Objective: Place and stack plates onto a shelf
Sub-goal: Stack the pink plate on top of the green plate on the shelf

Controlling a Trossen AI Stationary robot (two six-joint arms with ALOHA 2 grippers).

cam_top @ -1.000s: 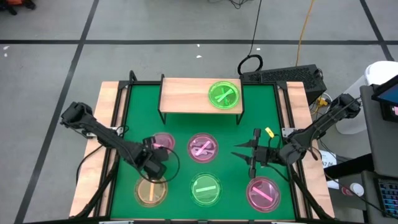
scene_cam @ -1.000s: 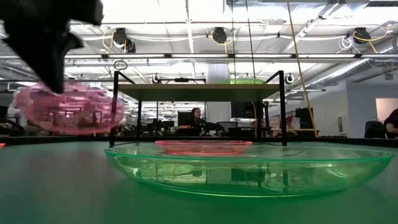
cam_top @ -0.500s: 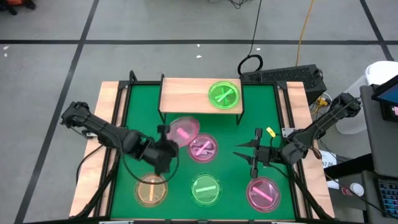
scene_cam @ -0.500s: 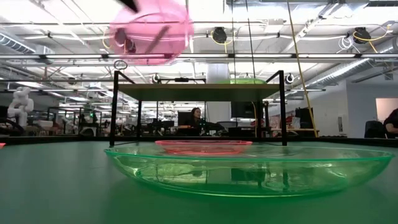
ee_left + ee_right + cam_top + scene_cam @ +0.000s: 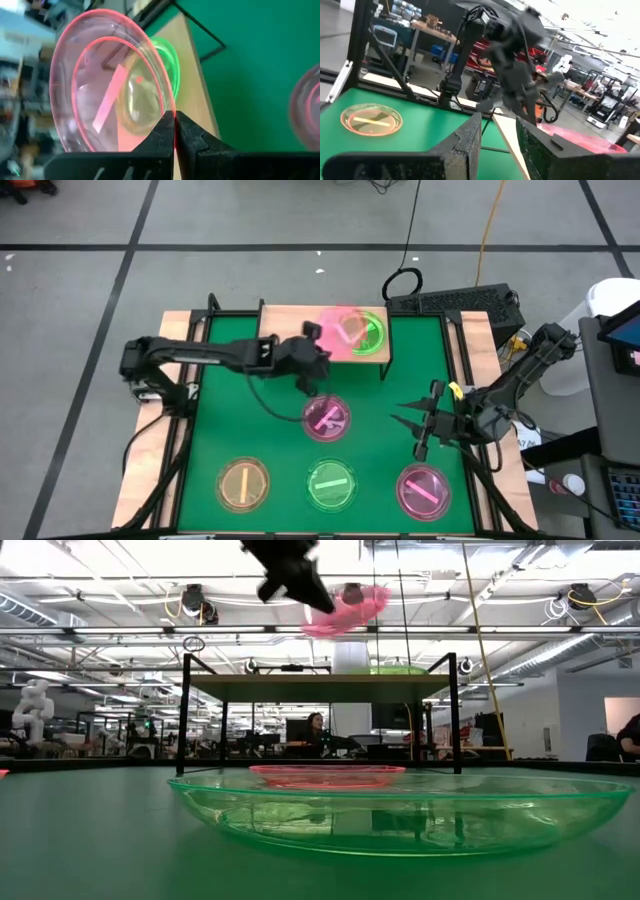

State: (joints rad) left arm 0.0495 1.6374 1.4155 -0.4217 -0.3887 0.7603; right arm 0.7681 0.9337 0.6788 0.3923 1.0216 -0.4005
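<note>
My left gripper [image 5: 318, 346] is shut on a pink plate [image 5: 340, 326] and holds it in the air over the right half of the wooden shelf [image 5: 290, 332]. A green plate [image 5: 370, 335] lies flat on the shelf just beneath it. In the low view the pink plate [image 5: 345, 608] hangs above the shelf top [image 5: 300, 686]. On the green mat lie a pink plate [image 5: 326, 417], a yellow-orange plate [image 5: 243, 483], a green plate [image 5: 331, 484] and another pink plate [image 5: 423, 488]. My right gripper [image 5: 408, 435] hovers open above the mat's right side. My left gripper pinches the pink plate by its rim [image 5: 173, 116] between its two shut fingertips [image 5: 162, 132]. The fingers reach in from the table's left side. The plate is lifted clear and tilted, standing out beyond the fingertips over the green plate [image 5: 167, 65] on the shelf.
The shelf's left half [image 5: 285, 335] is bare wood. Its black legs [image 5: 184, 715] stand on the mat near the far edge. Black frame rails [image 5: 192, 380] run along both sides of the table. A keyboard [image 5: 455, 302] sits off the far right corner.
My left gripper has carried the pink plate up off the mat's left side, then toward the far edge and right, until it hangs over the shelf's right half. The plate has tipped on the way. My right gripper has drifted slightly toward the right edge.
</note>
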